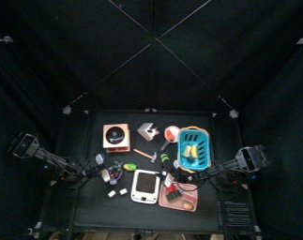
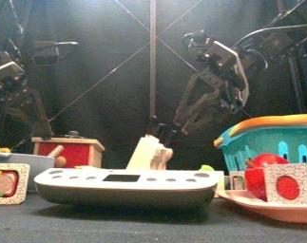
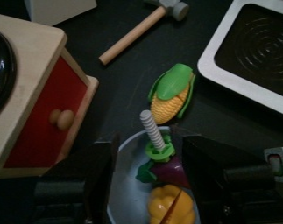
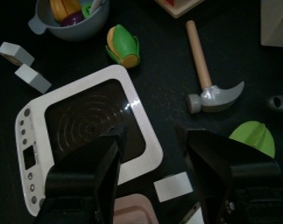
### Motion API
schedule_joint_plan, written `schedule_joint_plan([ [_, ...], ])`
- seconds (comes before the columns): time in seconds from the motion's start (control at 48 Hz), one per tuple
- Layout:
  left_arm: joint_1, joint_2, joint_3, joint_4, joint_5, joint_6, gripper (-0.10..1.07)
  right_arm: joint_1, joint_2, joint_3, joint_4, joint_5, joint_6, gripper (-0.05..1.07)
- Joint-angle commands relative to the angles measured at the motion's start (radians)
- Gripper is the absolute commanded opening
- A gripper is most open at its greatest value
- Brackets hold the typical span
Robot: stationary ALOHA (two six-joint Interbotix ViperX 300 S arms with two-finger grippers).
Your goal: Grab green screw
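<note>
Top view: straight down from high above, table (image 1: 84,217) small at centre.
Front view: level across from the table's front edge, close to the white scale (image 2: 124,185).
Left wrist view: close above the toy corn (image 3: 173,92), the bowl (image 3: 123,162) and the wooden hammer (image 3: 144,28).
Right wrist view: close above the scale (image 4: 79,131).
Shared: corn, hammer and scale in both wrist views; scale in all four.

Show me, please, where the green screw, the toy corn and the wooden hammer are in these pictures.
green screw (image 3: 153,133): left wrist view, on its grey threaded shaft.
toy corn (image 3: 173,94): left wrist view, on the yellow kernels.
wooden hammer (image 4: 201,59): right wrist view, on the wooden handle.
</note>
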Motion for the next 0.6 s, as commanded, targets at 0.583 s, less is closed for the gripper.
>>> schedule_joint_plan([
  [0.583,0.074,0.106,-0.066,0.044,-0.051,-0.003,0.86,-0.003,-0.011,-0.02,-0.003,-0.005,-0.002,0.84],
])
